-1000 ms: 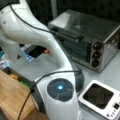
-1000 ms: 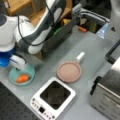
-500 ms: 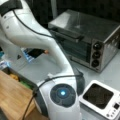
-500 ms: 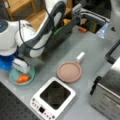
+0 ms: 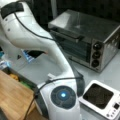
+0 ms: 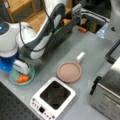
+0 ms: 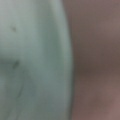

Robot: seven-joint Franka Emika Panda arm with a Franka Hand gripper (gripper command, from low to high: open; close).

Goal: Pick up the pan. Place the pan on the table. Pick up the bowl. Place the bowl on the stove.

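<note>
Stove (image 5: 100, 98) is seen bare at the bottom right in a front view, beside the toaster oven (image 5: 87, 40); the arm's joint fills the foreground and neither the gripper nor the bowl is shown.

In a front view the gripper (image 6: 22, 68) is lowered straight onto the bowl (image 6: 22, 76) at the left, reaching into it just above the orange food (image 6: 23, 78). Whether it is clenched cannot be told. The pan (image 6: 69, 72) is set on the table (image 6: 95, 50), handle pointing up-right, between bowl and oven. The stove (image 6: 53, 97) lies right of and below the bowl.

The wrist view is filled on its left by pale teal bowl wall (image 7: 32, 60), very close.
</note>
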